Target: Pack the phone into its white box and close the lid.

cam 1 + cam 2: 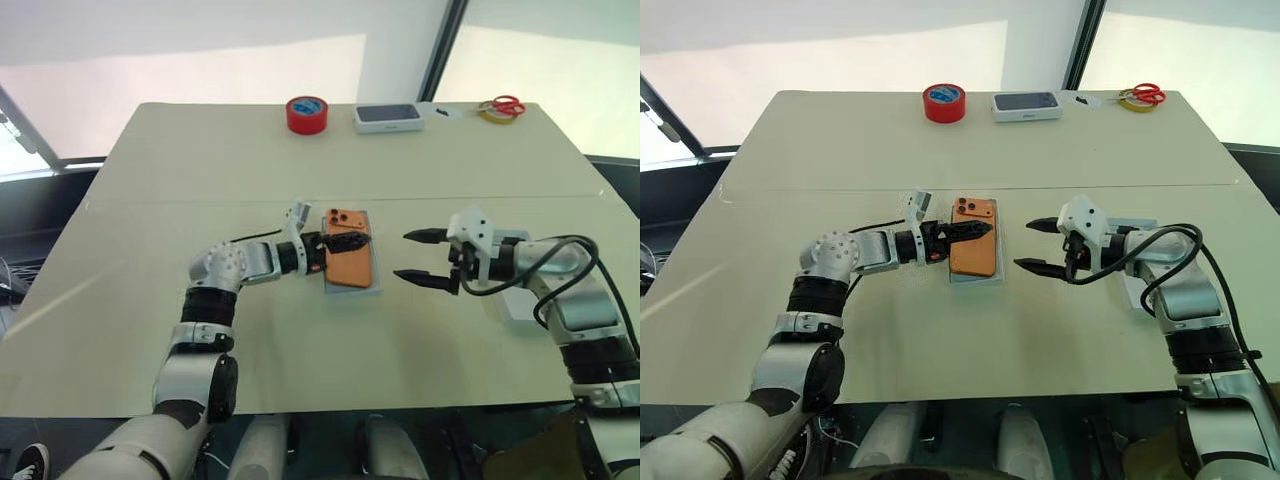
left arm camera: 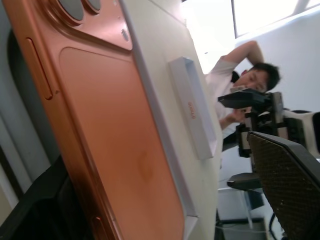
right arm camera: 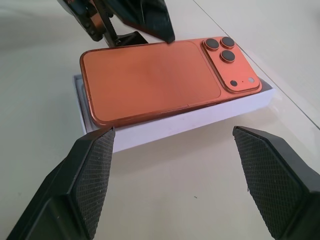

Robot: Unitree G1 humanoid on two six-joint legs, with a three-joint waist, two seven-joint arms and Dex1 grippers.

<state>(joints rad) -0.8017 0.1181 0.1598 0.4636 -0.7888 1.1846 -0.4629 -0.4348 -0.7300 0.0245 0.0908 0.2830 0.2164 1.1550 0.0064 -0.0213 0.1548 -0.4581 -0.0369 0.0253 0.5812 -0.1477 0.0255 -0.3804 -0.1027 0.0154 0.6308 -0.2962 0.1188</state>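
The phone (image 3: 150,77) lies back-up on the white box (image 3: 165,127) near the middle of the table (image 1: 200,160), its long axis running away from the robot, camera cluster at the far end. It sits tilted on the box rim, one long edge raised, not sunk inside. The box floor is hidden beneath it. The left gripper (image 1: 965,232) reaches over the phone's left edge at the camera end; its fingers are wide open, touching the phone, but a grip cannot be made out. The right gripper (image 1: 420,257) hangs just right of the box, fingers spread wide, holding nothing. The lid (image 2: 192,112) lies beside the right arm, partly hidden.
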